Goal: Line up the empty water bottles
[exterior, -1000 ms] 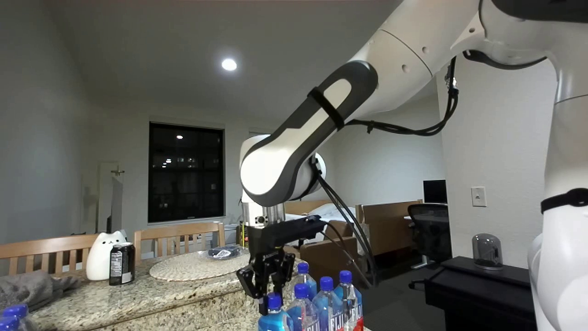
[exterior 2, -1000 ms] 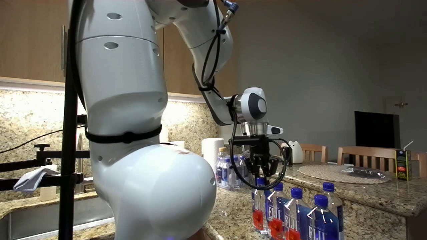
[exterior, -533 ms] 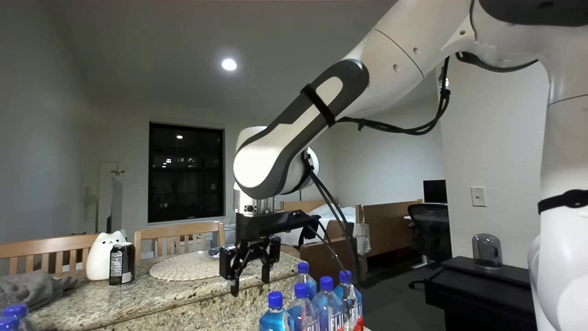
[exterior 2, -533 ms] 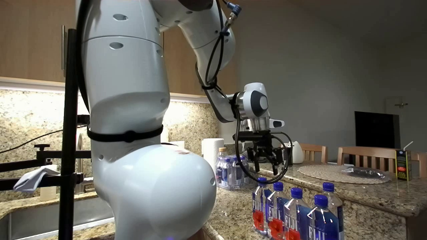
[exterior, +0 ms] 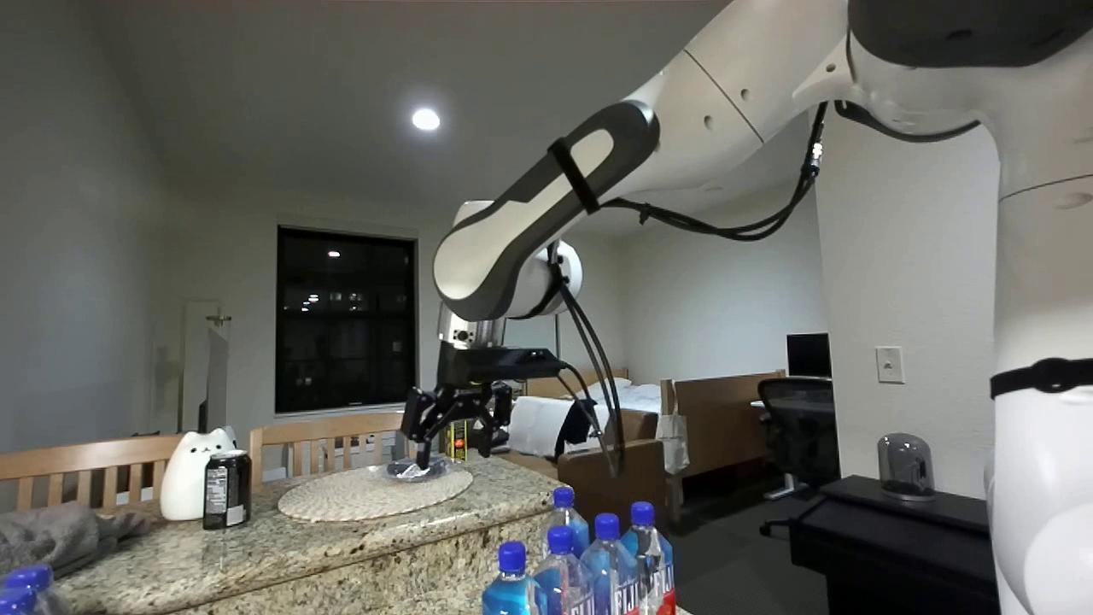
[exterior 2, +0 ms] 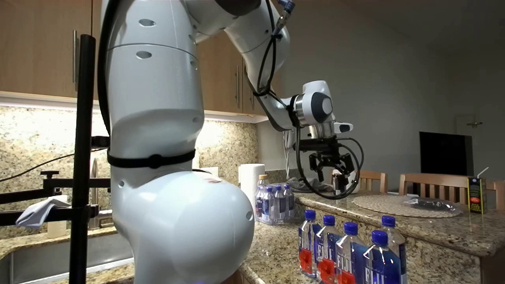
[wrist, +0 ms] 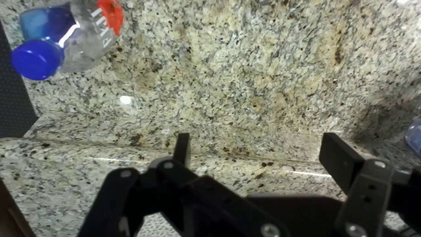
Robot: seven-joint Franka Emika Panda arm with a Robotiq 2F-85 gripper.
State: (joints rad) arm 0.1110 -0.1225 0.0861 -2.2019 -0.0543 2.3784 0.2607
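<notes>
The rounded arm (exterior: 692, 141) is white and grey, its cables (exterior: 751, 233) and claw (wrist: 256, 144) black

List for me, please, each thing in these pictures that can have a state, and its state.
Gripper: open, holding nothing
Four near bottles: upright, capped, in a row
Fifth near bottle: upright, capped, beside the row
Rear blue-capped bottles: upright, grouped
Black can: upright; opened or not, unclear
Carton: upright, with straw
Towel: crumpled
Cabinets: closed
Ceiling light: on

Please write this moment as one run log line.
Black two-finger gripper: open, empty | five clear plastic blue-capped bottles: grouped upright, four roughly in a row, one beside
</notes>
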